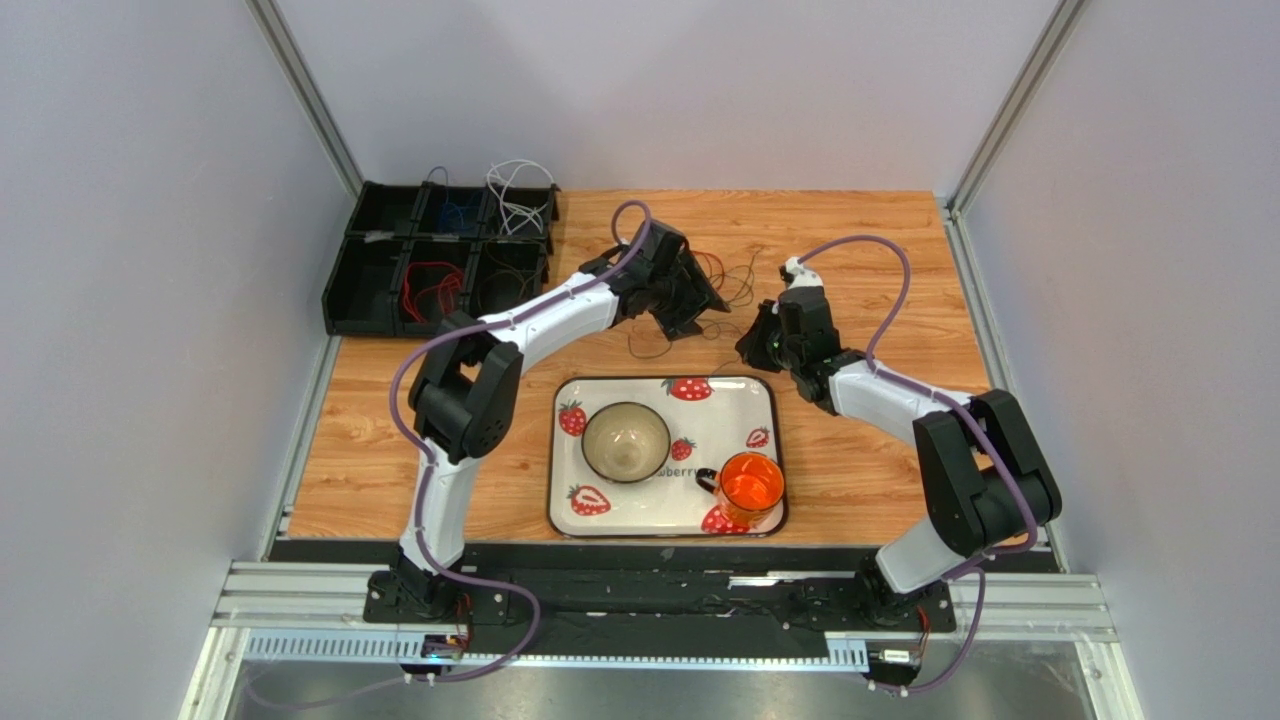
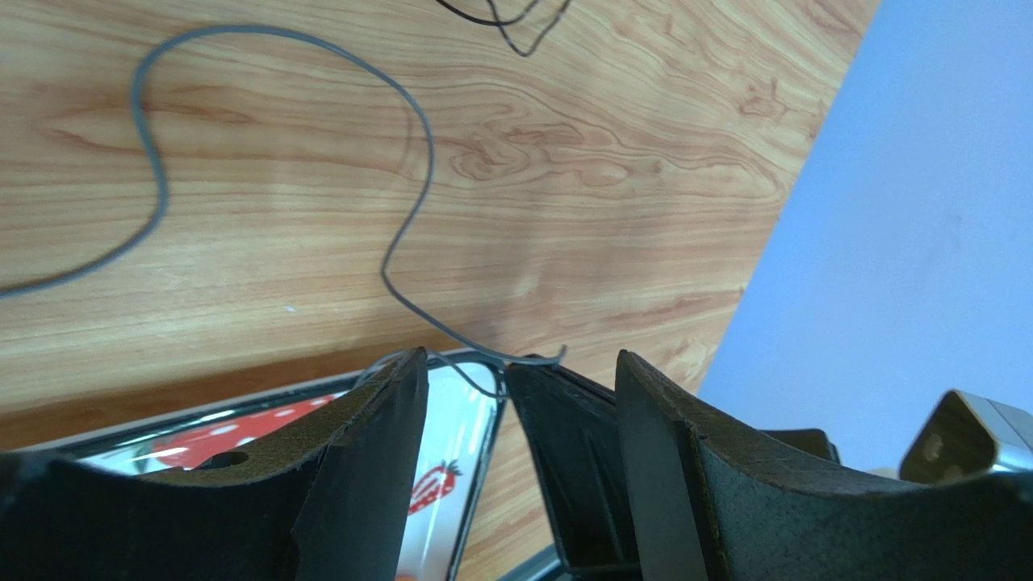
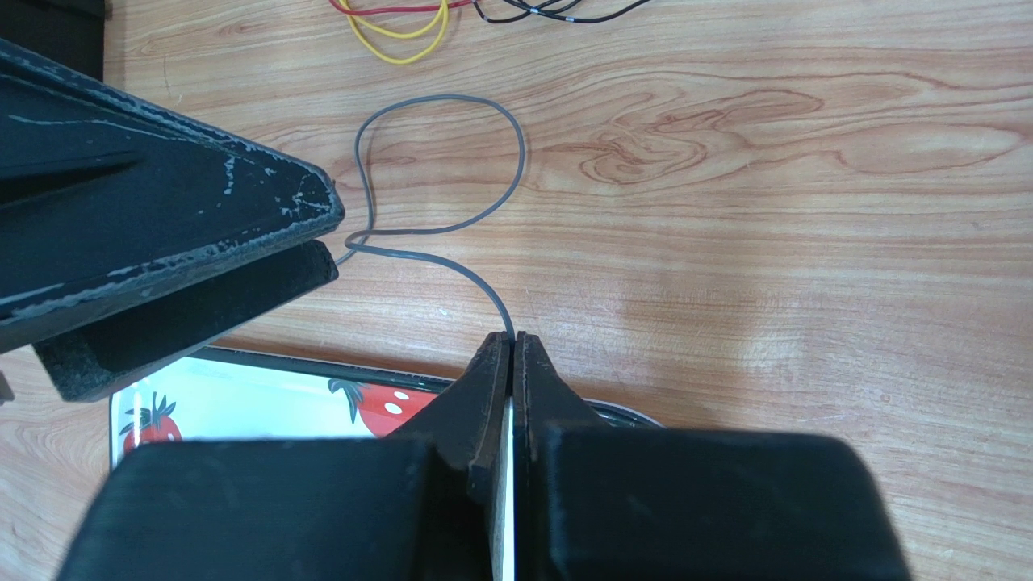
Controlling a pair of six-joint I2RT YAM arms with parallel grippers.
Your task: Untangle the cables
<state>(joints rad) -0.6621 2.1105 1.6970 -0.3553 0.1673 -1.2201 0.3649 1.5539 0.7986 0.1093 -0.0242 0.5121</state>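
So that the grey cable (image 3: 443,103) pulls clear of the remaining cables (image 3: 400,24), my right gripper (image 3: 511,345) pinches it; the left gripper is part open.

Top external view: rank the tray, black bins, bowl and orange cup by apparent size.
Largest: tray and black bins, too alike to rank.
Then bowl.
Smallest: orange cup.

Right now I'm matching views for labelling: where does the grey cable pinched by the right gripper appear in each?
Top external: grey cable, barely visible, just beyond the far rim of the strawberry tray.
Left wrist: winds from left edge to bottom centre.
Right wrist: loops centre-left above the right gripper.
Shared landmark: the strawberry tray.
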